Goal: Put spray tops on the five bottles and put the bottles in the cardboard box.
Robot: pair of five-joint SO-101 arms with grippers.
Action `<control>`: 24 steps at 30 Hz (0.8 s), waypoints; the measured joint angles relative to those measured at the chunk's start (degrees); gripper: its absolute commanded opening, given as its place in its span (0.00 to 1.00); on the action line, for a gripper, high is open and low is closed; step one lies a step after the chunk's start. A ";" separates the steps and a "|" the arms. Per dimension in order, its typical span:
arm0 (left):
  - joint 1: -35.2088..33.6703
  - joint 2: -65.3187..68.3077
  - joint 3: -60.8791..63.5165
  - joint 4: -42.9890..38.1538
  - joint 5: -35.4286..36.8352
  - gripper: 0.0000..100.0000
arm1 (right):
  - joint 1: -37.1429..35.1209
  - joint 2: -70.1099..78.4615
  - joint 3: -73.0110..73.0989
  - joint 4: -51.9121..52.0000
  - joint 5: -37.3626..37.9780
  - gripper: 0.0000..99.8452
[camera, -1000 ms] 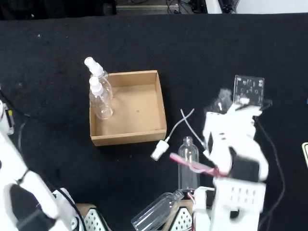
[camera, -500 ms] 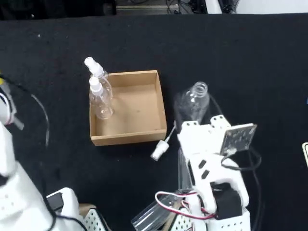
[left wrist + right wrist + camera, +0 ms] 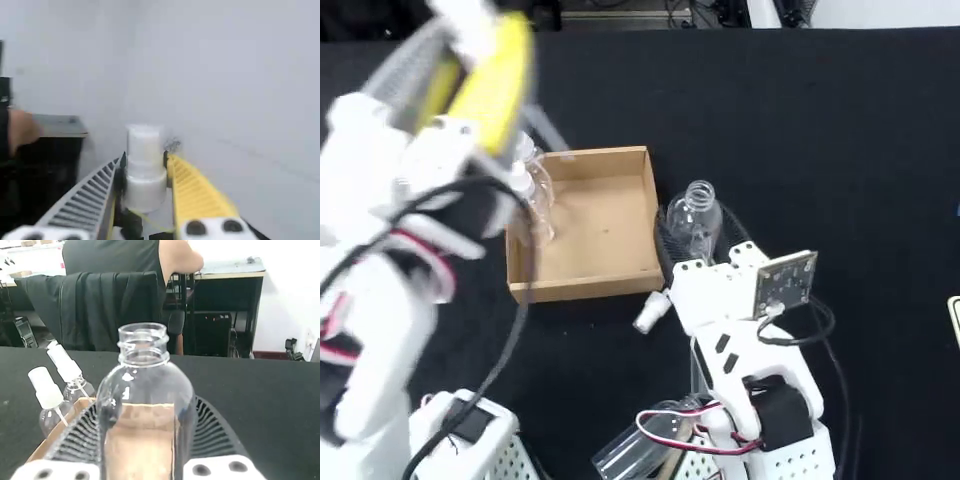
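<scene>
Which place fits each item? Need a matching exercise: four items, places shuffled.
Items:
1. uncapped upright bottle
2. two capped bottles
3. bottle lying on its side
4. spray top off the table

Places:
A. in the cardboard box
B. held in the left gripper
C. on the table
D. held in the right gripper

Pairs: 1-D, 2-A, 3-C, 4-B.
</scene>
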 measured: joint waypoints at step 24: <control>18.11 10.99 14.07 -18.37 0.00 0.03 | -0.79 -0.09 0.00 -1.93 0.00 0.03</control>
